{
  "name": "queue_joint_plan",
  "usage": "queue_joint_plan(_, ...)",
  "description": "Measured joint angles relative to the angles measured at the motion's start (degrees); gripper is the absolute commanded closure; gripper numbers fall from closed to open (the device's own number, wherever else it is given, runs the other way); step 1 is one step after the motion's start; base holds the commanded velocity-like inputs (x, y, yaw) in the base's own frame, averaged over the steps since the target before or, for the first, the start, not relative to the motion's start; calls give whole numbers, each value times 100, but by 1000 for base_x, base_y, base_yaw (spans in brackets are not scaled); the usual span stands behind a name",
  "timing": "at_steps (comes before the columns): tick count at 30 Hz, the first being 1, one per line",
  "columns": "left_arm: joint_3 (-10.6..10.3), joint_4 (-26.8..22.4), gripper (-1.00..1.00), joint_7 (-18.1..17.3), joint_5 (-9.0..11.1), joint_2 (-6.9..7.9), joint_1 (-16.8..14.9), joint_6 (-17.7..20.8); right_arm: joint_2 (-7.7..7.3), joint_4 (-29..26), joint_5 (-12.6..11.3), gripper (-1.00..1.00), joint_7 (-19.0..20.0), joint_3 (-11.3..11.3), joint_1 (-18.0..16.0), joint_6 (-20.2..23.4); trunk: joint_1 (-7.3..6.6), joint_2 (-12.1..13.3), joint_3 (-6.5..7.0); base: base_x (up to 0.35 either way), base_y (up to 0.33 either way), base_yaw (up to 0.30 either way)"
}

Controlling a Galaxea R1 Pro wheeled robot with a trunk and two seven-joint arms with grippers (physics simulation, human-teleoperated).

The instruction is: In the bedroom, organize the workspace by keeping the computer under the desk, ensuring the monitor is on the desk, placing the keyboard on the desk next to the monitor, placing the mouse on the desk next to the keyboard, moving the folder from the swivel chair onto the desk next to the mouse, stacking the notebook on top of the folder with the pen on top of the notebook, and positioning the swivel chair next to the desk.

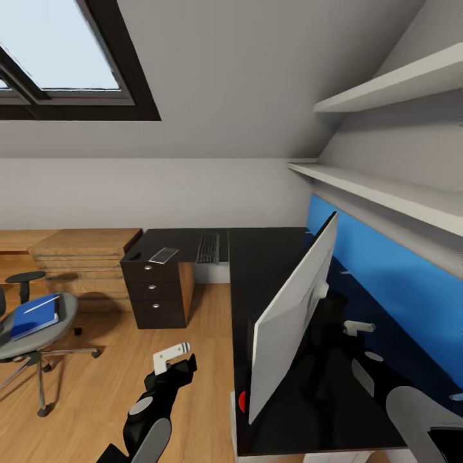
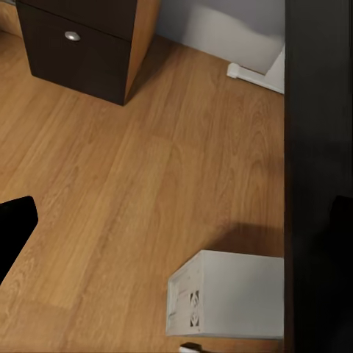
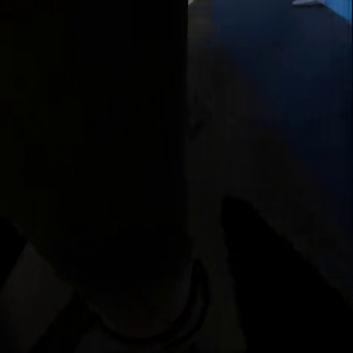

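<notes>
Status of the workspace, judged from the head view:

- Monitor: stands on the tabletop, seen from its white back, screen facing away from the blue wall. Done
- Computer: the left wrist view shows a white case on the floor at the tabletop edge, partly beneath it. I judge this done or nearly so
- Keyboard: lies on the far wing of the tabletop, well apart from the monitor. It is on the tabletop but not yet next to the monitor
- Notebook: lies above the drawer unit, near the keyboard. Not yet stacked
- Mouse: a small dark lump at the tabletop's far left corner is probably it; too small to confirm
- Folder: lies on the chair seat with the pen on top. Neither is moved yet
- Chair: stands on the open floor, well apart from the tabletop. Not yet positioned

My left end effector hangs over the floor, fingers apart and holding nothing. My right end effector sits low behind the monitor; the right wrist view is nearly black, so I cannot tell whether it is apart or together

Most of the task remains
</notes>
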Motion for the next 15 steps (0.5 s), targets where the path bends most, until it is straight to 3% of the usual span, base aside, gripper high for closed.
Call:
queue_joint_plan(8, -27, 10, -100, 0, -3, -1, 0, -2, 3, -11, 12, 100, 31, 2, -4, -2, -1, -1, 1, 23, -204, 0)
queue_joint_plan(15, -29, 9, -100, 1, -7, -1, 0, -1, 3, -11, 12, 100, 30, -2, -3, -1, 0, -1, 1, 30, -51, 0)
